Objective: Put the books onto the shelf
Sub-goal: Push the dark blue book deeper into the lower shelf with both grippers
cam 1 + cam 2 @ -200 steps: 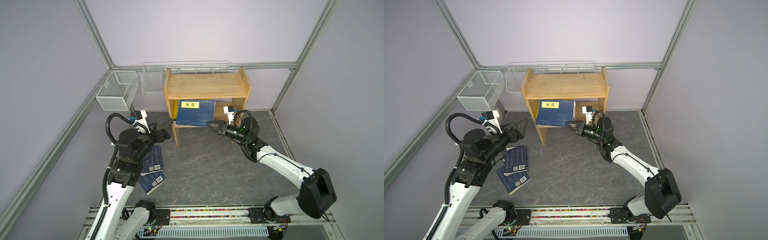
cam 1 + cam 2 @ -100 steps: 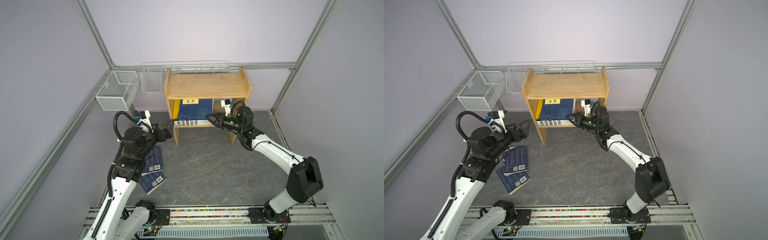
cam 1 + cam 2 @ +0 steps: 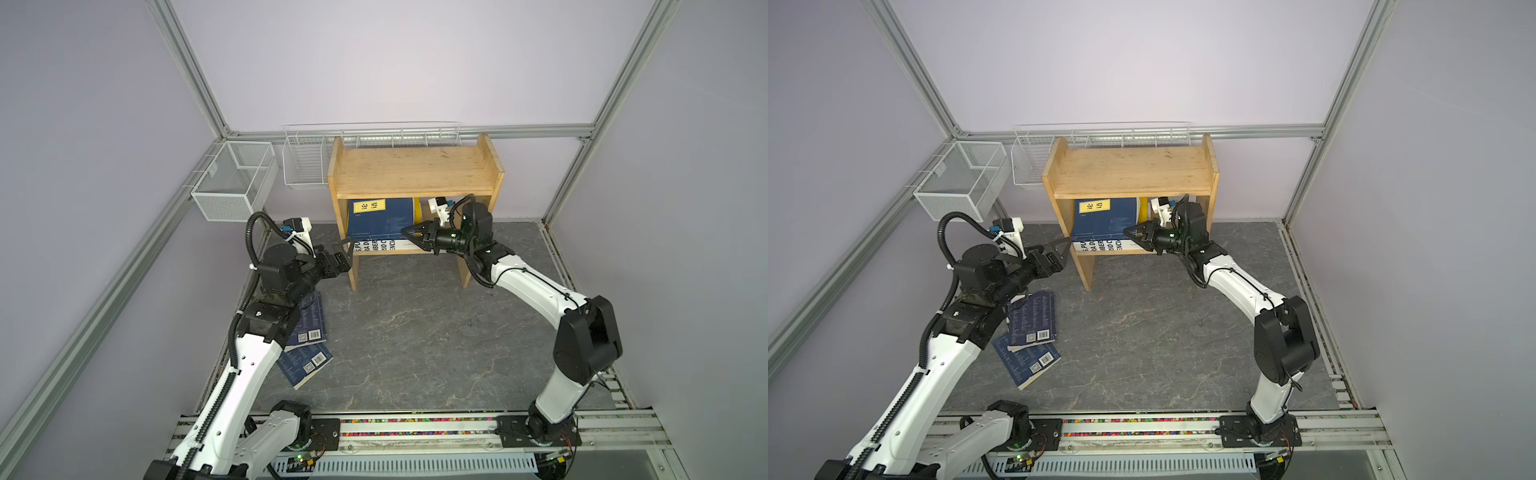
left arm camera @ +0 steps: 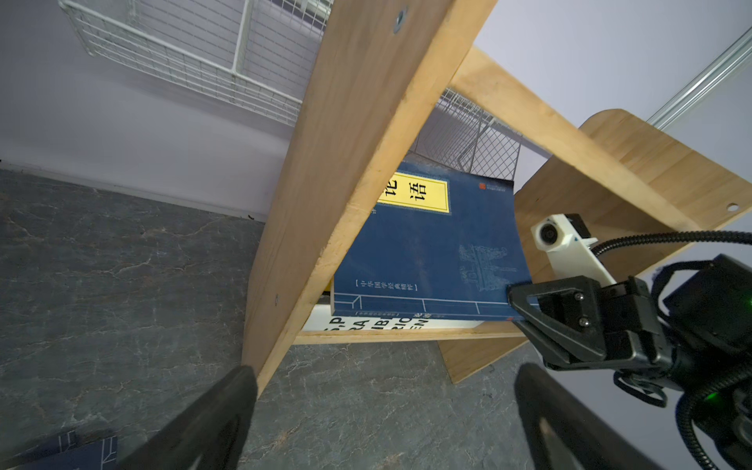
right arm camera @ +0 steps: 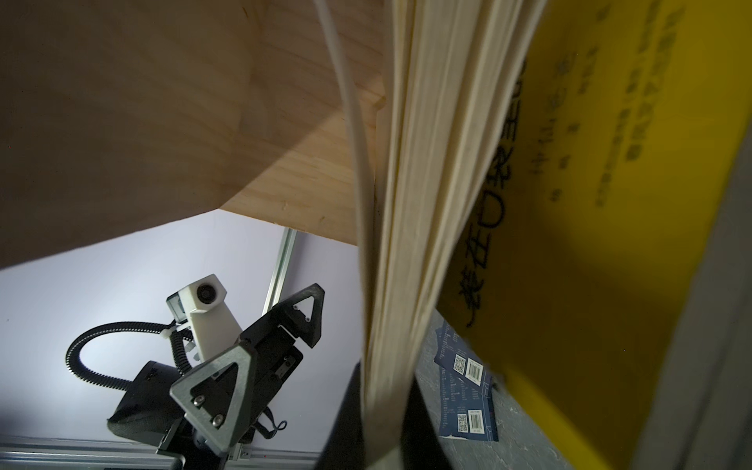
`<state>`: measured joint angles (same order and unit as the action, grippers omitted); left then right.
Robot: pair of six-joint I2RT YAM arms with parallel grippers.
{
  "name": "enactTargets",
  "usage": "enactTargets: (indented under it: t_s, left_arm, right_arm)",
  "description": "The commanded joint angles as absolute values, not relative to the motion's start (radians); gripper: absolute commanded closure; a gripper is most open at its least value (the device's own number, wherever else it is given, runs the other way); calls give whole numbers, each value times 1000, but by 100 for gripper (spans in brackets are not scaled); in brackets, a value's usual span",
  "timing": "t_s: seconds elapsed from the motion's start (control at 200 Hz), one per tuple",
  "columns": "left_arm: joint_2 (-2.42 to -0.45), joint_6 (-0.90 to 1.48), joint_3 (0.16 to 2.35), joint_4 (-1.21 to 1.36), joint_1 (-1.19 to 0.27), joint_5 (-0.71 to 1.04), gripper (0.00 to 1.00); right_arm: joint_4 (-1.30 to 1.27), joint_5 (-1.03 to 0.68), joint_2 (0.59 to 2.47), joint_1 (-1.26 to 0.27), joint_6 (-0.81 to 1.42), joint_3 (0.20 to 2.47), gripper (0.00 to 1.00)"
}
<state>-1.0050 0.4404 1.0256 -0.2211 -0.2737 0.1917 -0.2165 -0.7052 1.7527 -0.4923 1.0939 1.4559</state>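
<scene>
Left wrist view: the right gripper has its jaws pinching a corner of a navy book, which leans on the white book in the lower tier of the shelf. Placement looks nearly done, so the next move is probably to release and back out. The left gripper hovers with its jaws spread beside the shelf, and two navy books lie on the table.

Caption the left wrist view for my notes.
Right gripper pinches a navy book by its corner inside the wooden shelf.

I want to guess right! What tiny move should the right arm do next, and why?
Probably open the right fingers and let go: the blue book they pinch already sits inside the lower level of the shelf, over the white book.
</scene>
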Motion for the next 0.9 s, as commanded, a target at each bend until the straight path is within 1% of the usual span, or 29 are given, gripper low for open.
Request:
enactTargets:
  t_s: [0.0,0.175,0.41,0.73,0.895]
  left_arm:
    - [-1031,438,1052,-171,-267,233,1]
    - [-1055,434,1046,-164,-262,236,1]
    - [-1091,439,1056,-143,-245,237,1]
    - [-1144,470,1076,-92,-200,279,1]
    - [-1158,468,1091,-93,-191,292,1]
  right_arm:
    - [-177,-734,1763,-480,1060,1518,92]
    - [-123,-781,1817,-477,1036,1579,92]
    - [-84,-736,1801,-456,986,1609,92]
    - [-152,-721,1801,-448,1005,1618,92]
    - [-244,-738,1812,-445,1058,1619,92]
